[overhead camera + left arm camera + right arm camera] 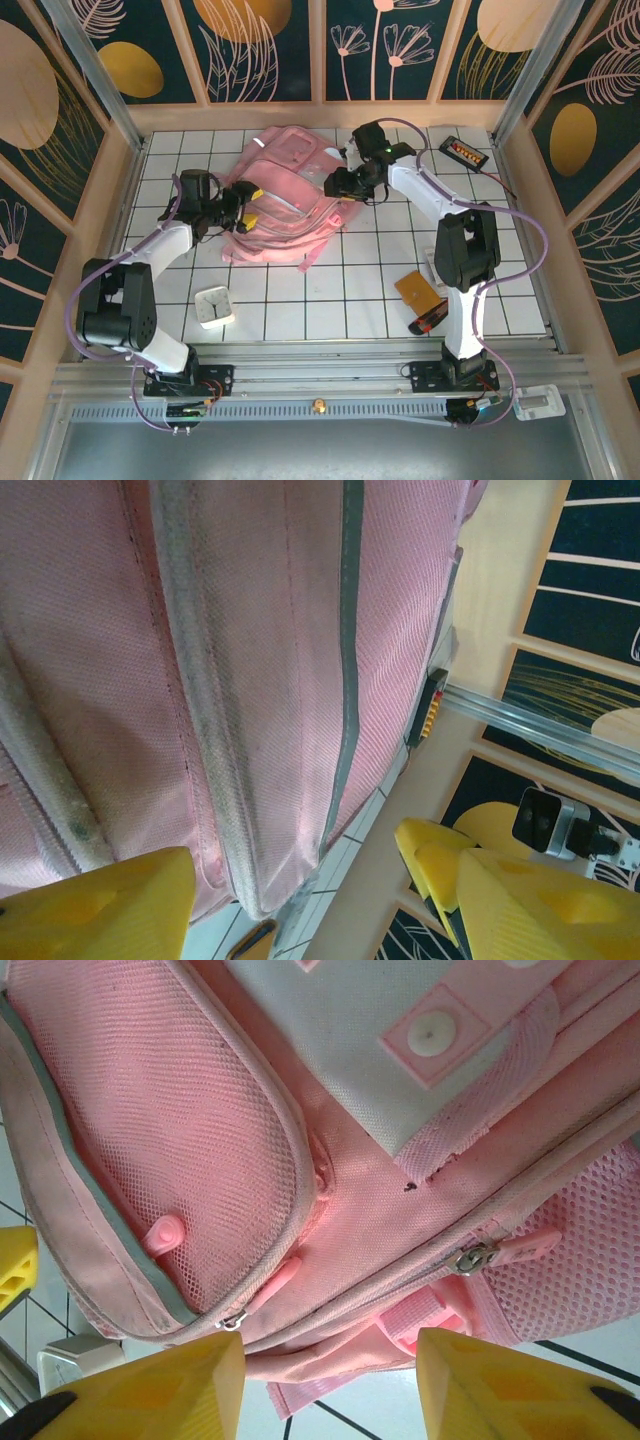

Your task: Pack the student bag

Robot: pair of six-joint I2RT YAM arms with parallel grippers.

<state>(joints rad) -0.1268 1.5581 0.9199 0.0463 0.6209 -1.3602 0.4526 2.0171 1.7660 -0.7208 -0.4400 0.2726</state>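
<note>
Pink nylon and mesh, our backpack (pixel 285 200) slumps toward twelve o'clock on the table (pixel 380 290), soft and floppy. At its nine o'clock our left claw (pixel 250 203) stands spread by a piped seam (pixel 215 730); at three, our right claw (pixel 330 1370) spread near a zipper (pixel 475 1257). We judge those firmer edges best to grip.
</note>
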